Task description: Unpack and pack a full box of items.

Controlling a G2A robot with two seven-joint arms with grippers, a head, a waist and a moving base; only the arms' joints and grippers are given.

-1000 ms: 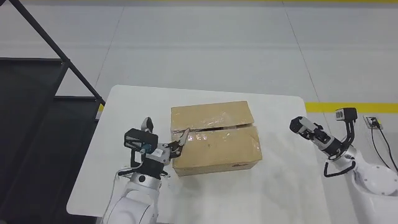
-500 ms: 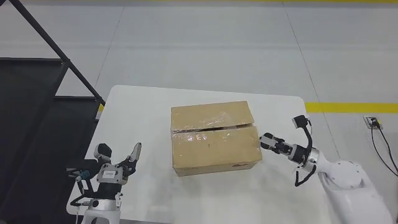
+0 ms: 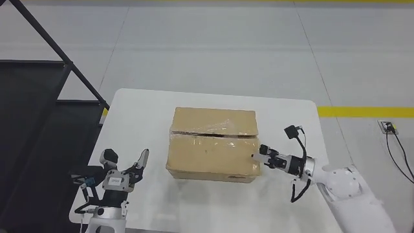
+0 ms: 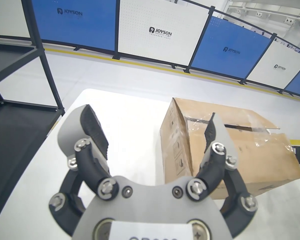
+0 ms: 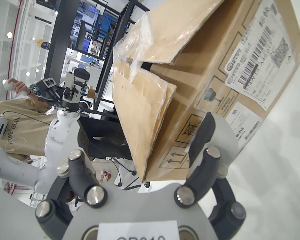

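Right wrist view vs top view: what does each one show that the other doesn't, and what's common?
Right wrist view adds: a white barcode label and handling symbols on the brown cardboard box's end face. Top view adds: the whole white rounded table, box near its middle, and a yellow floor line. Both: the box, clear tape on its flaps, and the open right claw at its end.

Box (image 3: pixel 213 144) on table (image 3: pixel 142 123) — right claw (image 3: pixel 264 155) beside.
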